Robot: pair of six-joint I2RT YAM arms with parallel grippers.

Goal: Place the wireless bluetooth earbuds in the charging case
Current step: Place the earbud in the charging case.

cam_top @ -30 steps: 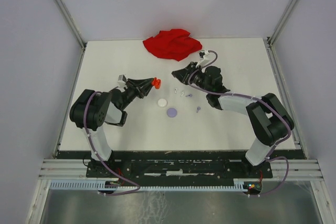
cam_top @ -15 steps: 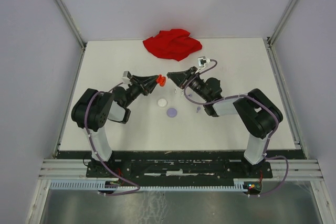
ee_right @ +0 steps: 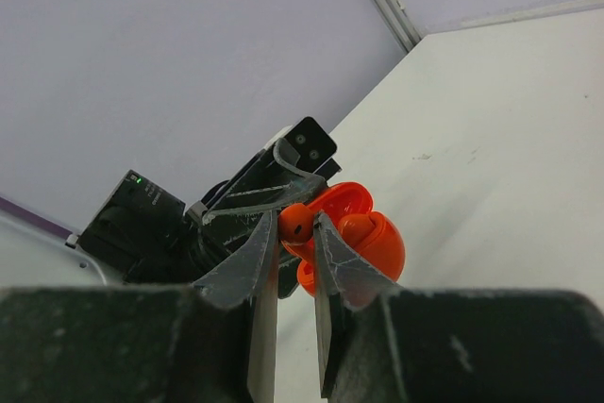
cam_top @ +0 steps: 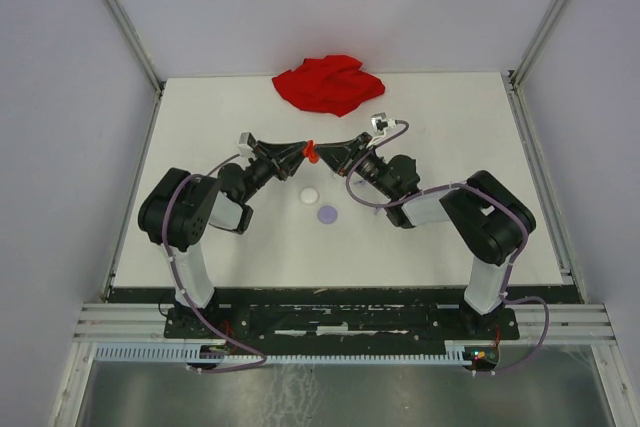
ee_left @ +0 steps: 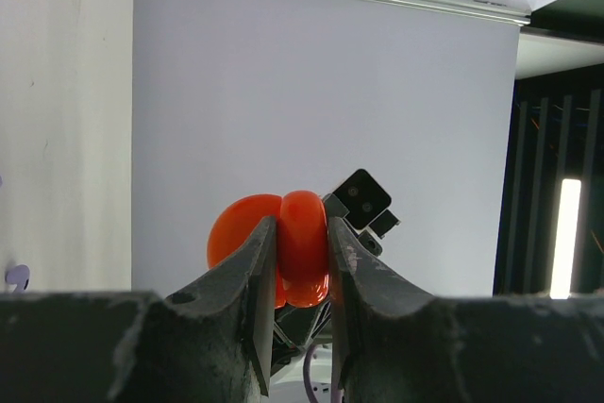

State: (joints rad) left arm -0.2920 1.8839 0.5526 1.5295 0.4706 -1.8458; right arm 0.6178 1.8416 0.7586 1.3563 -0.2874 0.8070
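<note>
My left gripper (cam_top: 298,152) is shut on the open red charging case (cam_top: 309,153), holding it in the air above the table's middle. In the left wrist view the case (ee_left: 304,243) is pinched between the fingers with its lid (ee_left: 236,233) swung open behind. My right gripper (cam_top: 325,155) faces it tip to tip and is shut on a red earbud (ee_right: 296,221). In the right wrist view that earbud sits right at the mouth of the open case (ee_right: 370,238). Other earbuds are hidden under the right arm.
A white round disc (cam_top: 310,194) and a lavender one (cam_top: 327,214) lie on the white table (cam_top: 450,237) just below the grippers. A crumpled red cloth (cam_top: 328,83) lies at the table's far edge. Grey walls enclose the table on three sides.
Both grippers have closed in on each other above the table. The left one carried the red case right and up; the right one swung left until its tip met the case.
</note>
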